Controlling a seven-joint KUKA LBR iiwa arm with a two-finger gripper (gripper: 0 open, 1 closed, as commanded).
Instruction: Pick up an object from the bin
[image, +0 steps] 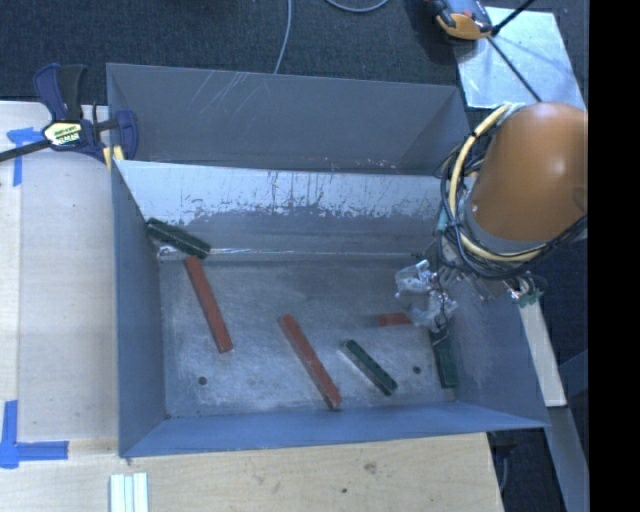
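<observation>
Claw (428, 298) is hanging low by the bin's (300, 432) right wall; whether it is spread or pressed together I cannot tell. A green stick (444, 360) is lying just under it, towards the lower right corner, with a short red stick (393, 320) just beside. I am judging the best grasp to be straddling one stick across its narrow width, keeping clear of the wall. Three red sticks (310, 362) and three green are lying inside.
</observation>
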